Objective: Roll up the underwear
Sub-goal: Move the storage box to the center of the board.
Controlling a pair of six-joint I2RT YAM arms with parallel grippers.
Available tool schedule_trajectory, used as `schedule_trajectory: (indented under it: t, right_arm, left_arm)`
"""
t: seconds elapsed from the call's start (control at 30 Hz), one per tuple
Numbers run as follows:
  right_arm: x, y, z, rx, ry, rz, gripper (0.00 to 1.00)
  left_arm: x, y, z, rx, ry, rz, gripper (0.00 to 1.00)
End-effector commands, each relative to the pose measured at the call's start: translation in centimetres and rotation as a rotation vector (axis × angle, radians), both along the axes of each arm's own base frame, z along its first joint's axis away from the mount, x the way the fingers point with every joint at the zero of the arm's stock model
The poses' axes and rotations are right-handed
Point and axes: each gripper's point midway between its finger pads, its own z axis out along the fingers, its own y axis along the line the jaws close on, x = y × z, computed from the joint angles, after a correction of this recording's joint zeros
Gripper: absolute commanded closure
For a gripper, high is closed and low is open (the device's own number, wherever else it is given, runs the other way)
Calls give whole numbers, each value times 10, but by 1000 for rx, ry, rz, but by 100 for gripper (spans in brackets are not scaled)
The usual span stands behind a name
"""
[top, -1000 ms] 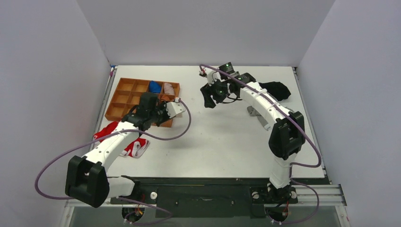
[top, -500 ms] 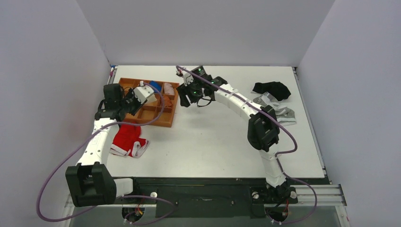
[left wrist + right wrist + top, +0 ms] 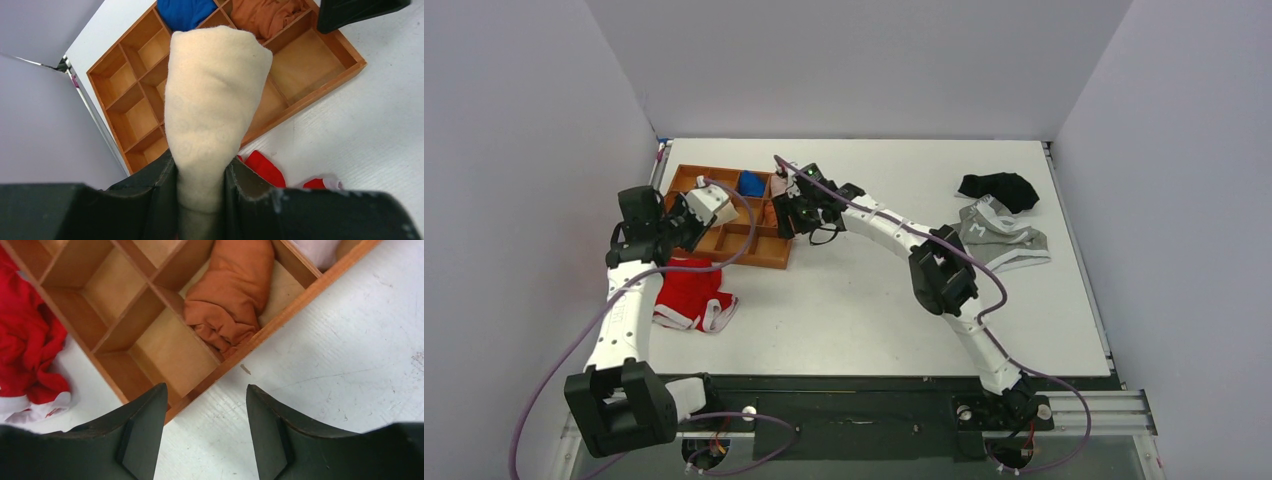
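No legible text; just an unreadable white mark on the grey garment (image 3: 1009,245).

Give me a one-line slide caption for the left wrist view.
Left gripper holds the rolled cream underwear over the wooden divider tray; a blue garment and an orange garment fill two compartments.

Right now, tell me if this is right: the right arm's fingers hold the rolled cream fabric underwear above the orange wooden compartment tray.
Wrong arm: the left arm's fingers hold the rolled cream fabric underwear above the orange wooden compartment tray, as the left wrist view shows. The right fingers are open and empty.
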Motion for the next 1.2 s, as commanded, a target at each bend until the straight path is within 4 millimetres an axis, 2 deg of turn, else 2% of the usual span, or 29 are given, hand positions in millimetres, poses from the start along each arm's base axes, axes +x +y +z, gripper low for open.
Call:
schedule_trajectory:
  t: [0.0, 0.2, 0.33, 0.5, 0.63, 0.77, 0.8, 1.0, 1.03, 1.17]
  right_arm:
    - [12, 6, 8, 34, -21, -87, 45]
    - [6, 14, -13, 22, 11, -84, 46]
    - [4, 4, -29, -20, 24, -106, 50]
    - [6, -15, -35, -64, 22, -131, 59]
    - [12, -34, -33, -97, 0, -170, 77]
    - [15, -53, -31, -123, -15, -201, 81]
    - [17, -56, -24, -118, -25, -206, 82]
    - [19, -91, -23, -154, -36, -259, 86]
    - [21, -95, -23, -156, -40, -268, 88]
    - [23, -116, -21, -169, -48, -313, 94]
  left_arm:
    - [-9, -10, 10, -20, -27, -49, 100]
    - [-17, -13, 2, -4, -15, -82, 100]
    - [-22, -17, 1, 10, -15, -124, 100]
    - [-25, -26, 1, 15, -11, -177, 100]
    - [-23, -34, -1, 36, -7, -207, 100]
    - [-18, -44, -6, 65, 2, -233, 100]
    - [-16, -48, -7, 73, 2, -243, 100]
    - [-6, -63, -13, 96, 10, -288, 100]
    - [-6, -73, -14, 100, 11, -319, 100]
    - [2, -86, -19, 114, 6, -363, 100]
